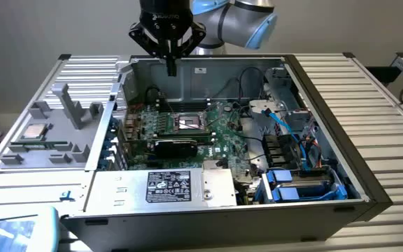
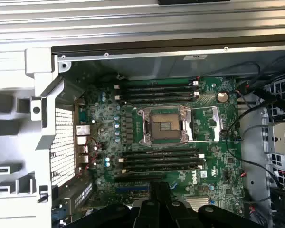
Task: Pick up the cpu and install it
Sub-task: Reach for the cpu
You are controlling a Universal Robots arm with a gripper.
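- The gripper (image 1: 171,69) hung above the rear of the open computer case (image 1: 222,79). Its fingers (image 2: 160,192) were drawn together to a narrow tip, holding and touching nothing.
- The cpu (image 1: 35,132) lay on a grey tray (image 1: 48,157) outside the case, well apart from the fingers, toward the exterior view's left.
- The socket (image 2: 164,126) stood open on the motherboard (image 2: 213,161), below the fingers.
- The arm's upper part was cut off by the exterior view's edge.
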